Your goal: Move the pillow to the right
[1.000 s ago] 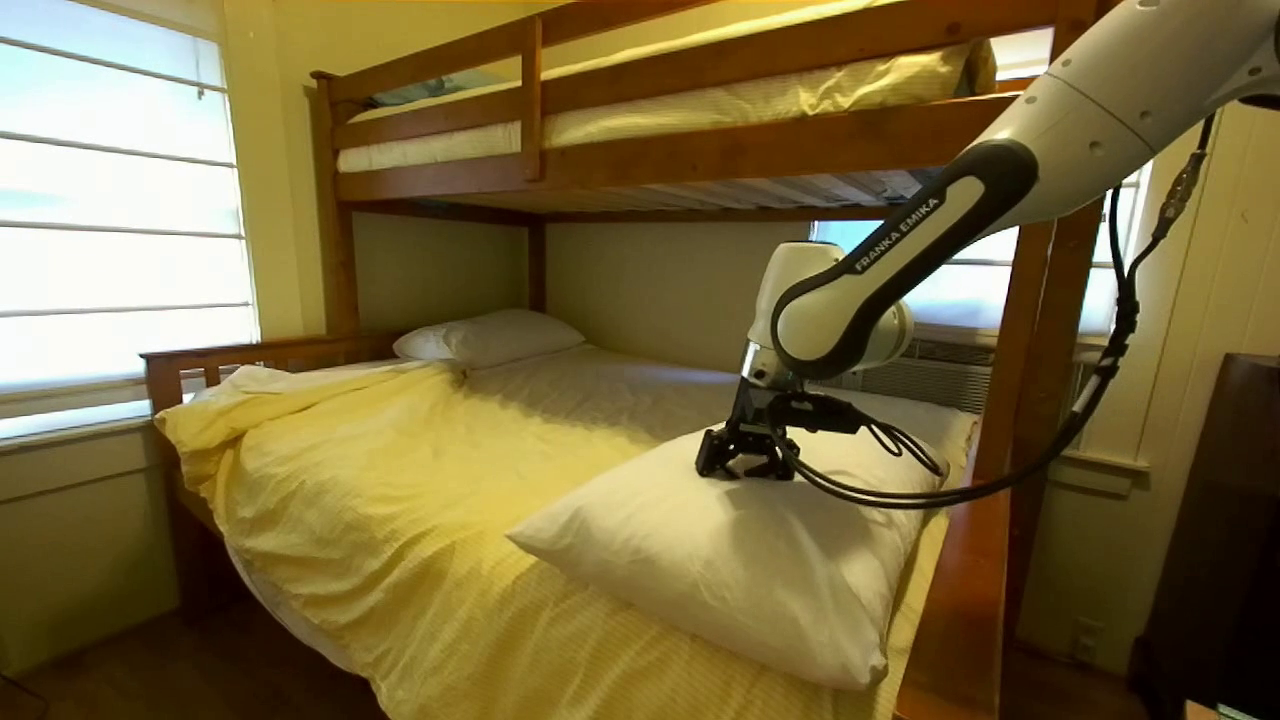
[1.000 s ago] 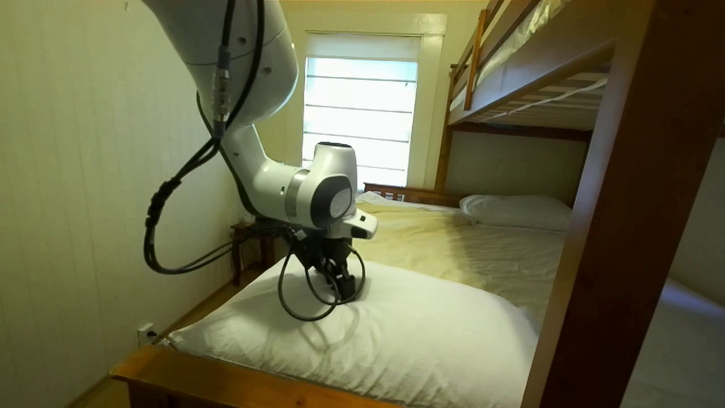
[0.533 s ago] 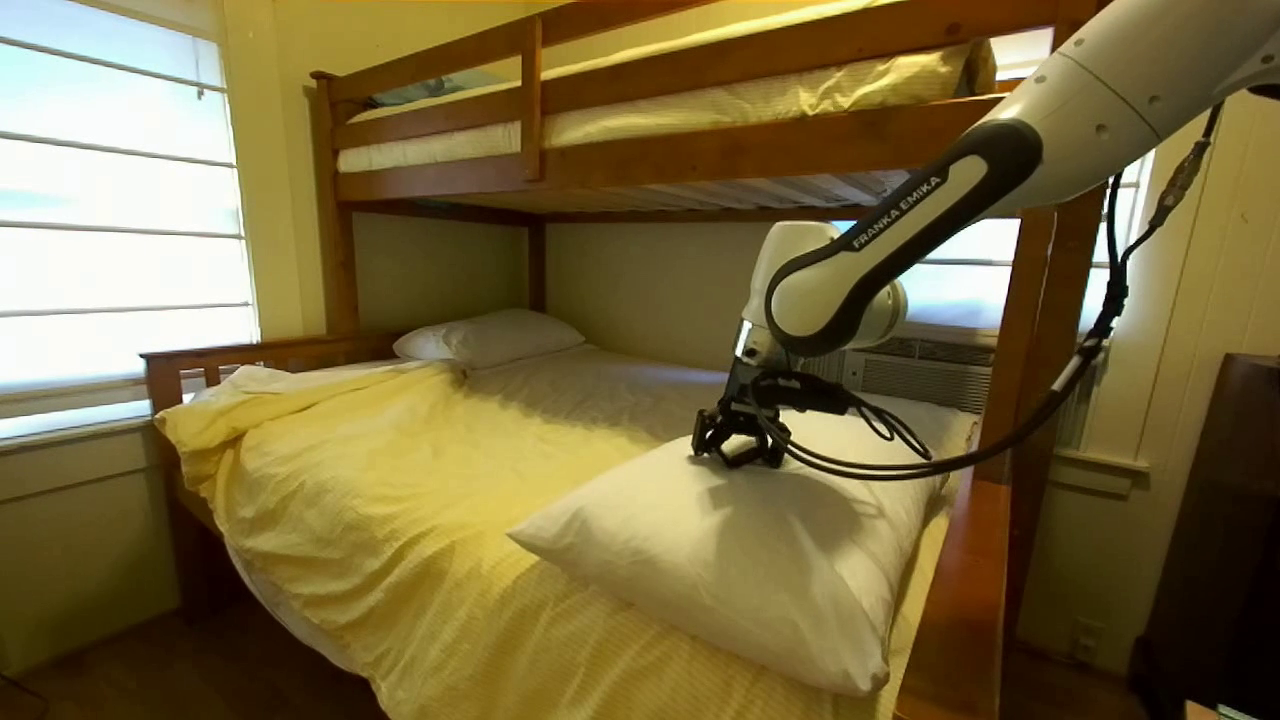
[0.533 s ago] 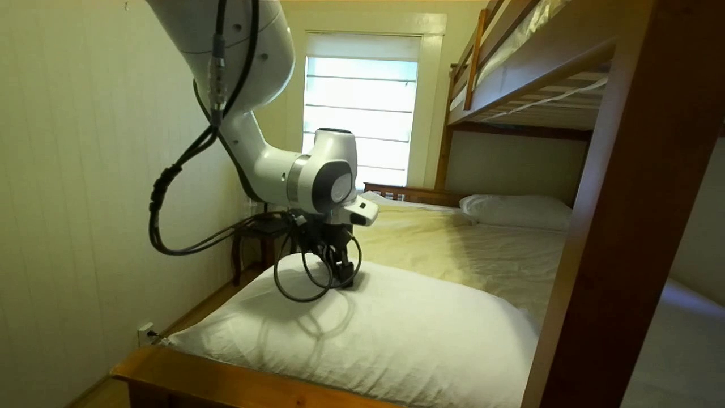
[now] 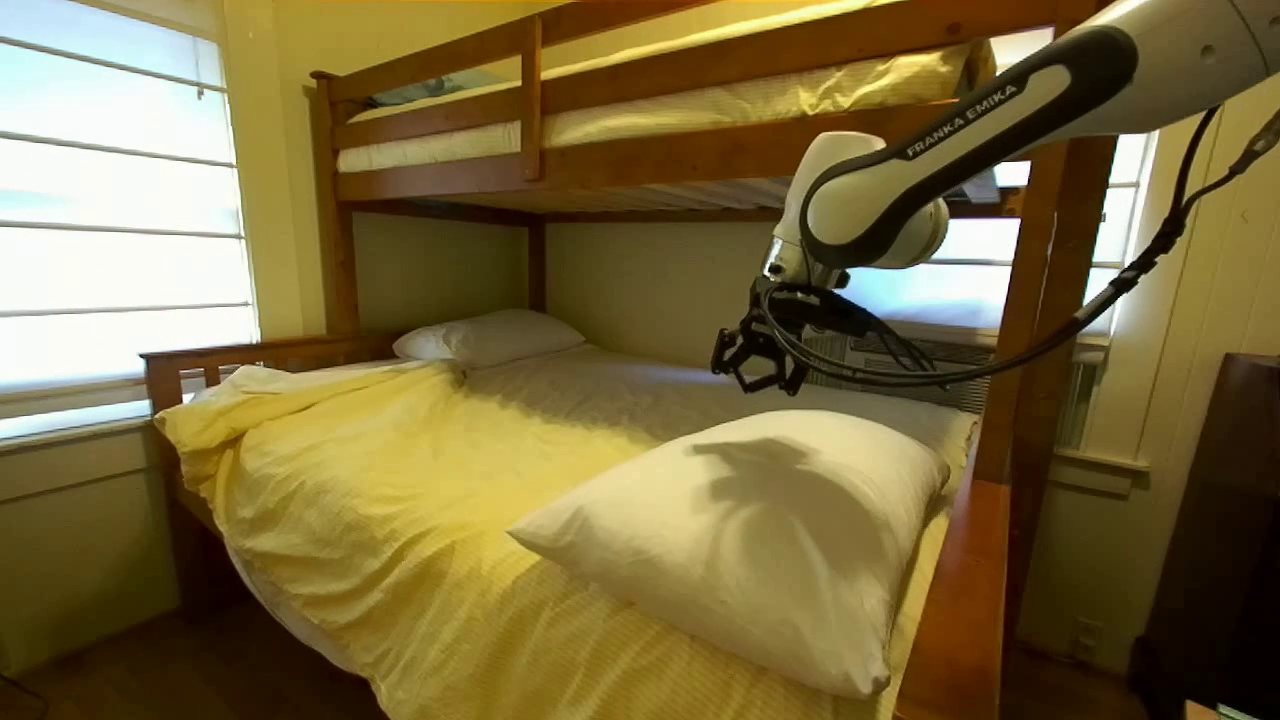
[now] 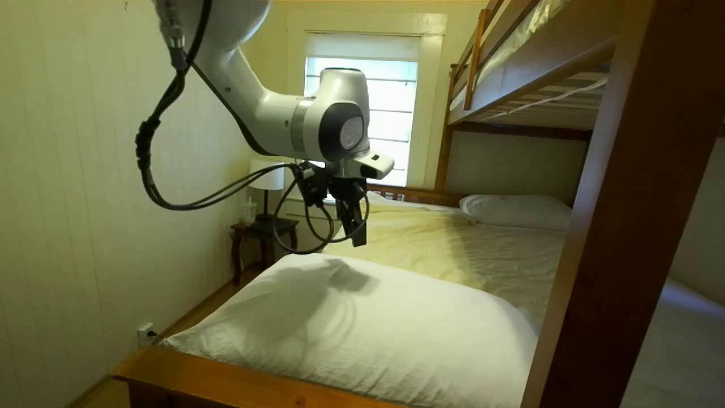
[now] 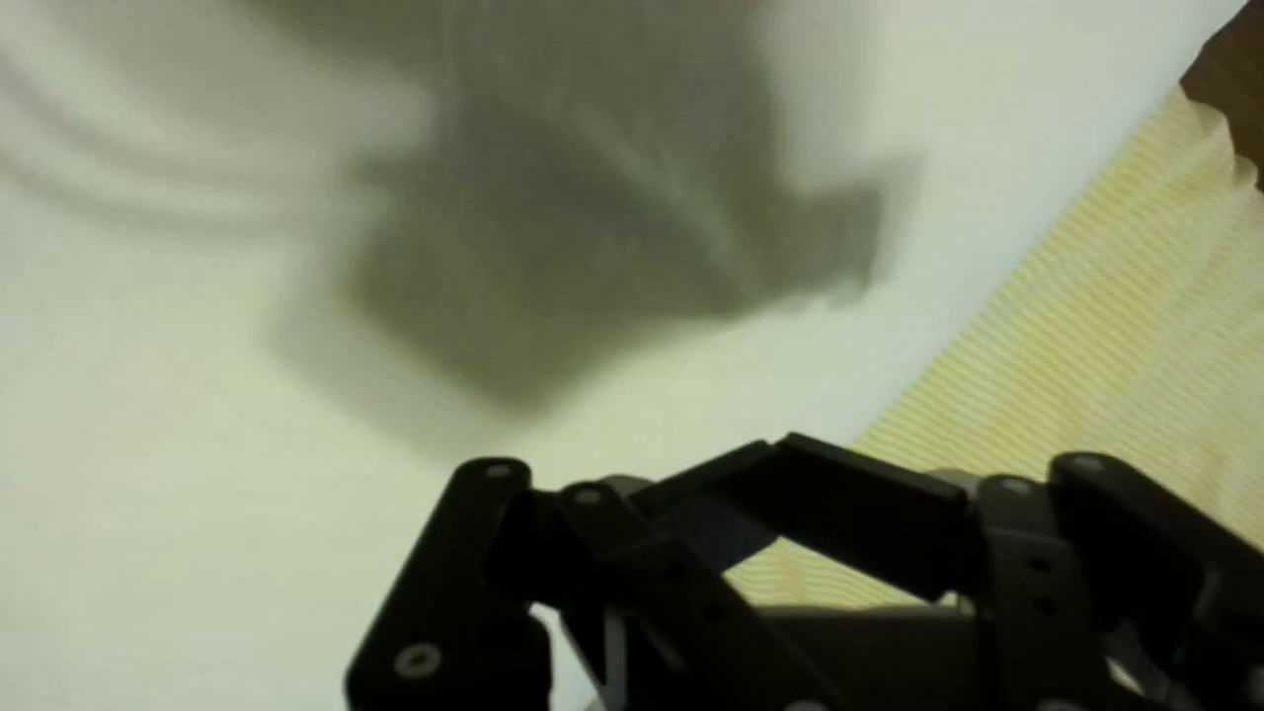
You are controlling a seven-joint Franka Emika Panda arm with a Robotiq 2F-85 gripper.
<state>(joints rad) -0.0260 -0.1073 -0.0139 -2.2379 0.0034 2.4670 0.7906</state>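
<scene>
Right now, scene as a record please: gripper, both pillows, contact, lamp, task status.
gripper: shut, fingertips meeting in the wrist view, nothing between them
task pillow: large, white, on the yellow cover beside the wooden bed end
far pillow: pale, at the opposite end of the lower bunk
contact: none; gripper hangs above the task pillow with a gap, in both exterior views
lamp: on a small dark table, in an exterior view
task status: cannot tell whether the task pillow is far enough right
</scene>
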